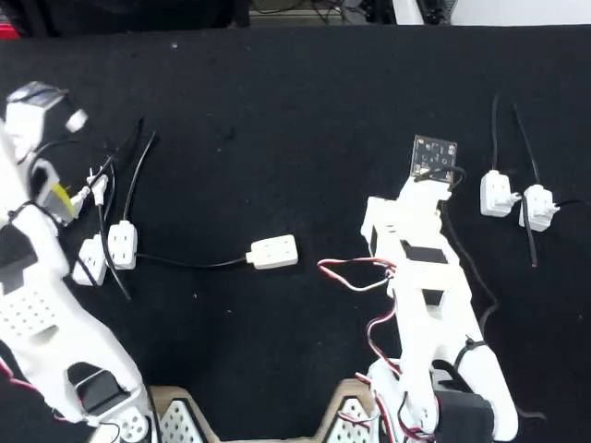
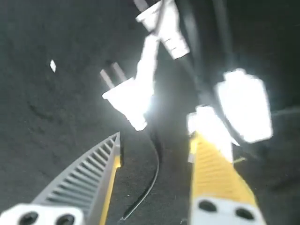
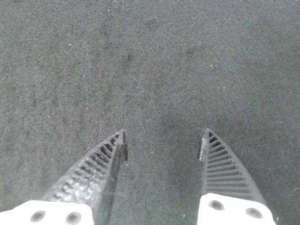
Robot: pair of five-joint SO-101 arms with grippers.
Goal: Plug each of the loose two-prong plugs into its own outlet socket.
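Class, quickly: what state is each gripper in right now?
Left gripper: open, empty, near a white two-prong plug.
Right gripper: open, empty, over black cloth.

Loose white two-prong plug (image 2: 130, 99): flat on the black counter (image 1: 277, 120), prongs bare. Second plug (image 2: 165, 26): just beside it. Two white outlet sockets (image 1: 122, 244): side by side, near the plugs. Third socket (image 1: 273, 252): mid-counter, black cord attached.

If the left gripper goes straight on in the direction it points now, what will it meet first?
Most likely the white two-prong plug just beyond the open left gripper. A thin black cable on the cloth lies nearer and may be touched first; depth is unclear.
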